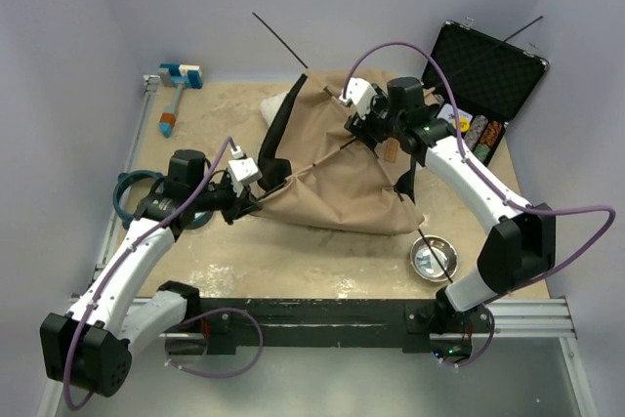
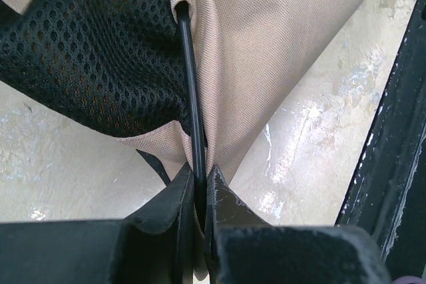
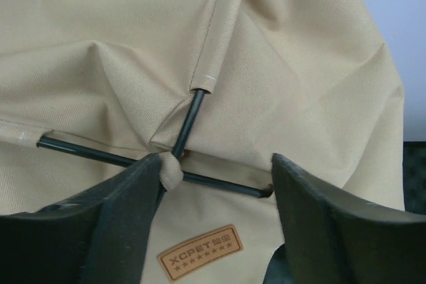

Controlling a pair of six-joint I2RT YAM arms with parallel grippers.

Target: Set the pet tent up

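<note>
Left tool (image 2: pixel 200 181): jaws narrow, pinched on a thin black pole (image 2: pixel 189 91) where it leaves the fabric hem at the tent's near-left corner. Black mesh panel (image 2: pixel 86 51) lies just beside the pole.

Right tool (image 3: pixel 216 161): jaws wide, straddling the crossing (image 3: pixel 174 157) of the two poles near the tent's middle. One finger touches the fabric loop there; nothing gripped.

Pet tent (image 1: pixel 342 178): slumped mid-counter (image 1: pixel 293 261) between the two arms, not yet arched. Pole ends poke out past its far edge.

Handling, my reading:
- Light overall. The fabric is soft, creases and slides freely, so pinching cloth alone would only drag it.
- Poles are thin, springy and smooth. They are likely to slip or twist in a narrow grip and to spring back when bent.
- Best holds: the pole ends, the crossing, or the stitched sleeve (image 3: pixel 216 38), where cloth and pole move together.
- The tan label (image 3: pixel 200 252) near the right tool offers no hold.
</note>
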